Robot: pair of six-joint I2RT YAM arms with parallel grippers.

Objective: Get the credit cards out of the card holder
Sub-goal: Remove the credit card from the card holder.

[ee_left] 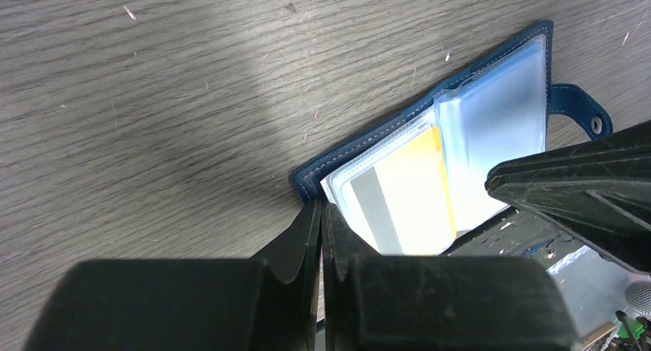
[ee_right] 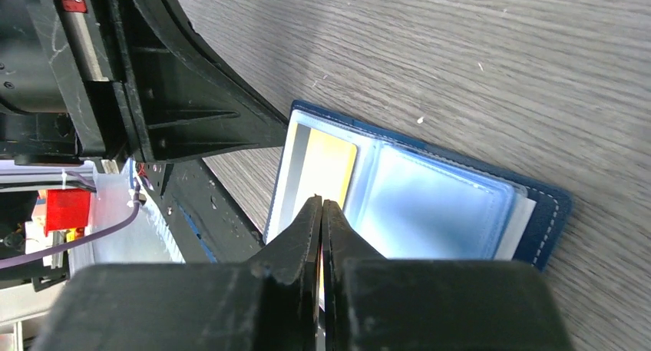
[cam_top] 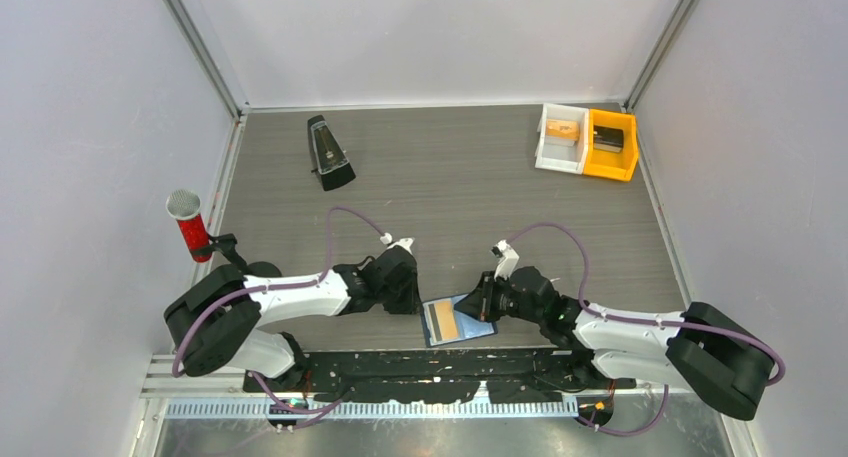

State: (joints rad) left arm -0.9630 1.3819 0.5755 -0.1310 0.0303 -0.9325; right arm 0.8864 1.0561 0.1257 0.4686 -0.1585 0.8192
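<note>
Your card holder (cam_top: 458,320) lies open at the near edge of the wood-grain bench (cam_top: 450,177), an orange-yellow card (ee_left: 411,190) tucked in its clear plastic sleeve (ee_left: 345,174). Your left end effector (ee_left: 322,209) is closed at its stitched navy corner; your right end effector (ee_right: 322,206), also closed, hovers above the holder.

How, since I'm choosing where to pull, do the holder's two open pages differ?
The left page shows an orange-yellow card with a grey stripe; the right page looks plain pale blue, no card visible. The left page lies by the left pincer; the right page lies by the snap tab. Both are translucent sleeves, face up in the open navy holder.
</note>
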